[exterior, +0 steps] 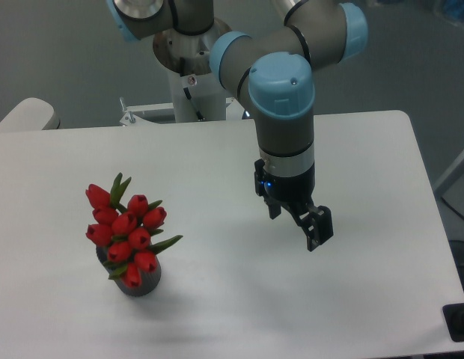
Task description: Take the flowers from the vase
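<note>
A bunch of red tulip buds with green leaves, the flowers [126,228], stands in a small dark grey vase [142,283] on the left front part of the white table. Only the lower part of the vase shows below the buds. My gripper [297,223] hangs over the table's middle right, well to the right of the flowers and apart from them. Its two black fingers [319,227] point down and are spread, open, with nothing between them.
The white table [367,149] ends at a right edge near the arm and at a front edge just below the vase. The arm's base and mount [188,82] stand at the back centre. A pale rounded object [26,114] sits at the far left.
</note>
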